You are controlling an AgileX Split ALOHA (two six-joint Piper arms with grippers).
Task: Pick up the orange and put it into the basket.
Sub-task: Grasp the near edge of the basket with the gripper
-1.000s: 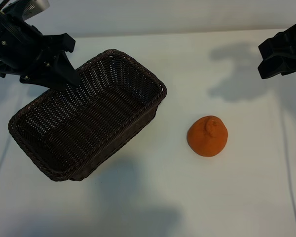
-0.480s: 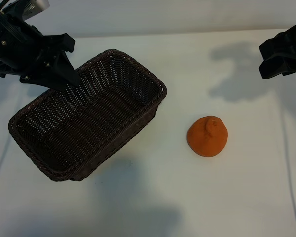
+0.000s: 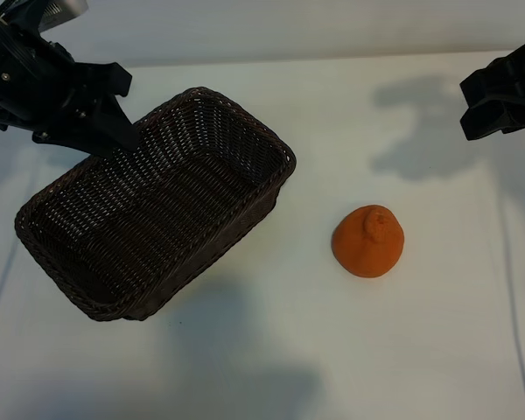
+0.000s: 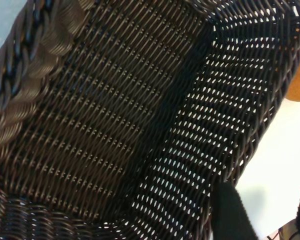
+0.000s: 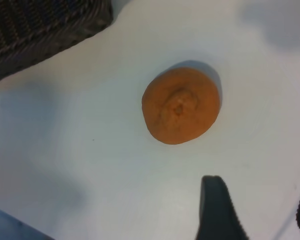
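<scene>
A: How are the grippers seen?
B: The left gripper (image 3: 114,122) is held with jaws apart, empty, over the basket (image 3: 157,206) rim. The right gripper (image 5: 255,210) is likewise parted and empty, held above the table (image 3: 262,350).
A: And the orange (image 3: 368,241)?
B: It is seen on the table, well apart from the basket.

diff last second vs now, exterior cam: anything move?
Nothing visibly changed. The orange sits on the table right of the basket, untouched. The left claw hangs over the basket's far rim and the right claw hangs up at the right edge, both open and holding nothing.
</scene>
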